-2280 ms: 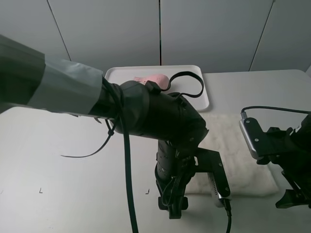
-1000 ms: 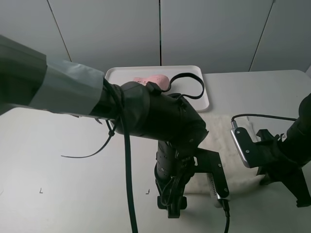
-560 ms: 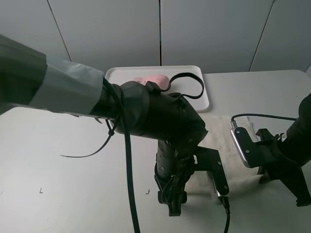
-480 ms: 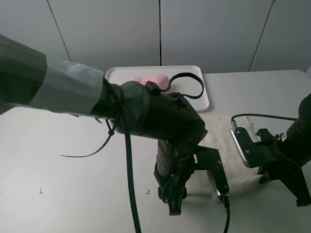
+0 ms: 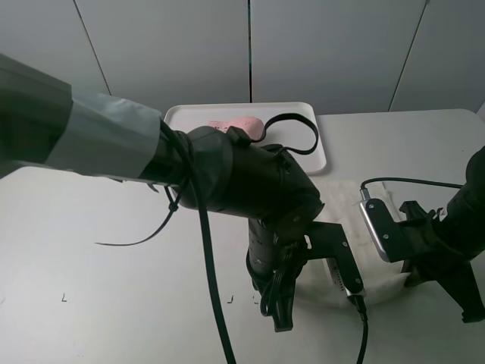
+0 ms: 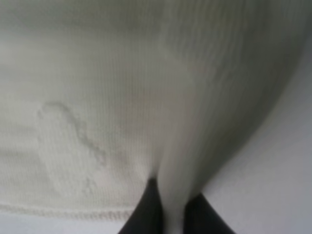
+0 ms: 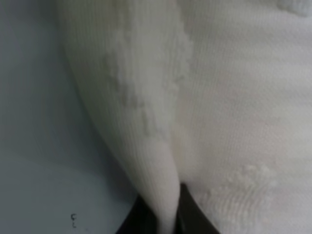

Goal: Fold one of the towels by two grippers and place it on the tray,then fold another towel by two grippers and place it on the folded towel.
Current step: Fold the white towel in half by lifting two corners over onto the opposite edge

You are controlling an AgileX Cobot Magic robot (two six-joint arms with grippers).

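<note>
Inside your left gripper point(image 6: 170, 214) the wrist view shows a pinched fold of the cream towel point(image 6: 97, 97); your right gripper point(image 7: 163, 214) pinches another fold. Only the high view shows the pink towel point(image 5: 239, 123) on the tray point(image 5: 189, 115), beyond both grippers.

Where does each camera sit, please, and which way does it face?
Exterior high: mounted high, looking down on table, tray, pink towel, cream towel; left arm and right arm show.
Left wrist: on the left arm, facing the cream towel; left gripper shut on a fold.
Right wrist: on the right arm, likewise; right gripper pinches it.
Shared: all see the cream towel.
</note>
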